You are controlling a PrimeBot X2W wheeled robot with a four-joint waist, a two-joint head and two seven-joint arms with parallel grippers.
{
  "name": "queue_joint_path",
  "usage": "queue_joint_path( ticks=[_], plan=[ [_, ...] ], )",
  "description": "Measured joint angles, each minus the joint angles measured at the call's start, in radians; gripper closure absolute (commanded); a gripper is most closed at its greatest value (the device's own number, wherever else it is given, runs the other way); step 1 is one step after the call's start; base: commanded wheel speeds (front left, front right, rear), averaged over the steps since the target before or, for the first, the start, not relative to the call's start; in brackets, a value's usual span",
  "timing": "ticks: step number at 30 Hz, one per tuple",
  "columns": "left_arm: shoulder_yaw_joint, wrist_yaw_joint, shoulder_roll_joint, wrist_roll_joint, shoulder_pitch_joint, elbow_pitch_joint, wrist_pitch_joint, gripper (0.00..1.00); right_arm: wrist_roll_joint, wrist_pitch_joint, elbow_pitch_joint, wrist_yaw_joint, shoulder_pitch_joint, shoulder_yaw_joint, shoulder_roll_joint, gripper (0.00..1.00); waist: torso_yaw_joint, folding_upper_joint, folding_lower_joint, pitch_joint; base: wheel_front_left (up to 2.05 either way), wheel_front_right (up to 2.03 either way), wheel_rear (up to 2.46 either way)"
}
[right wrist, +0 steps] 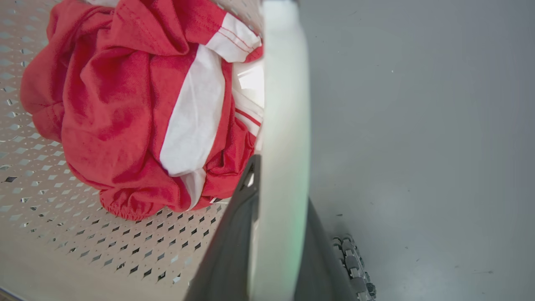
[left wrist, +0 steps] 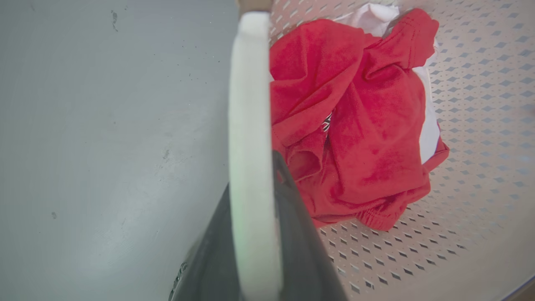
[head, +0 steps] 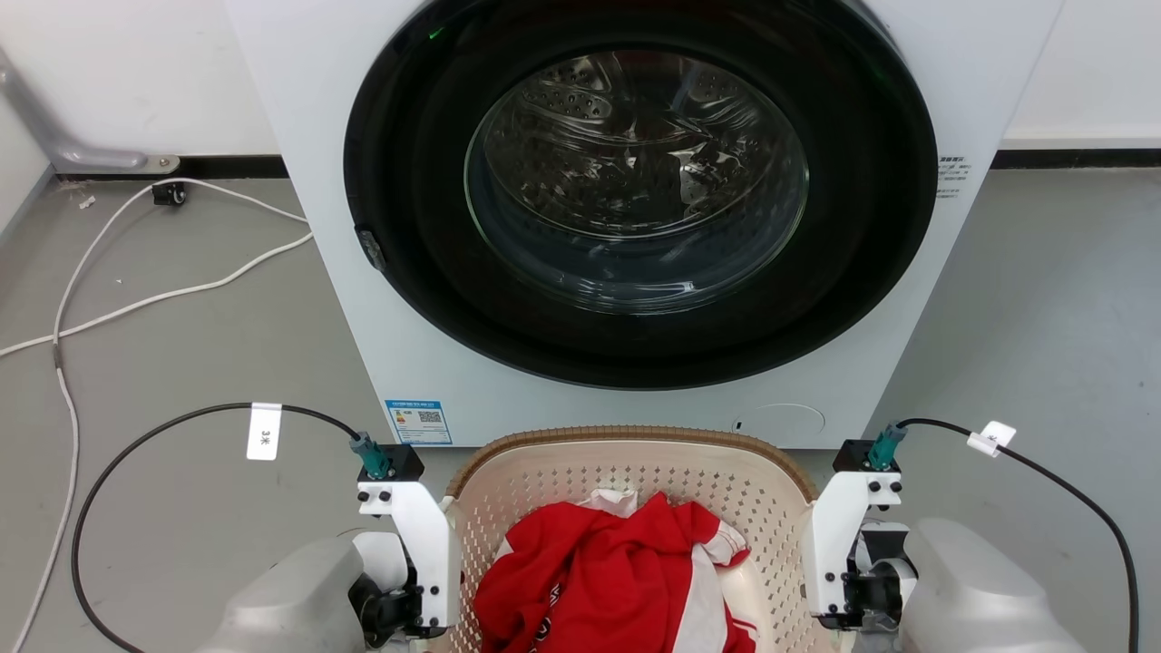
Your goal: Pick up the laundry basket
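While the laundry basket (head: pixel 635 437) sits low in the head view, directly in front of the washing machine (head: pixel 308 272) and between the two arms, each hand is closed narrowly on one of its white side handles. In the left wrist view, the left hand (left wrist: pixel 253 179) has a dark finger on either side of the left handle (left wrist: pixel 250 104), which runs up the middle of that view as a pale band. One finger lies on the inside of the basket, next to the clothing, and the other is on the outside, over the grey floor (left wrist: pixel 104 146). The right hand (right wrist: pixel 280 179) grips the same way in the right wrist view: the right handle (right wrist: pixel 286 104) passes between its two dark fingers, with the perforated basket wall on one side and the floor on the other.

A crumpled red and white garment (head: pixel 608 571) lies inside the basket, against its perforated cream bottom. The brown woven-look rim curves along the far edge, just beside the foot of the machine. I cannot tell whether the basket rests on the floor or hangs clear of it.

The machine's round door (head: pixel 635 181) is shut, and its glass shows the metal drum behind it. A blue label (head: pixel 418 422) is stuck low on the front panel. A white cable (head: pixel 181 292) trails across the floor at the left, and a black cable (head: pixel 136 449) with a white tag loops away from each wrist.
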Motion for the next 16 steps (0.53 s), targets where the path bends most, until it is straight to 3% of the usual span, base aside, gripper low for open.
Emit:
queue_joint_path(
  ticks=[16],
  plan=[
    [-0.003,0.0,-0.001,-0.001,0.001,-0.003,-0.007,1.0,-0.019,0.004,0.0,0.0,0.005,-0.026,0.001,1.0,0.0,0.0,0.0,0.001,0.0,0.0,0.0]
  ],
)
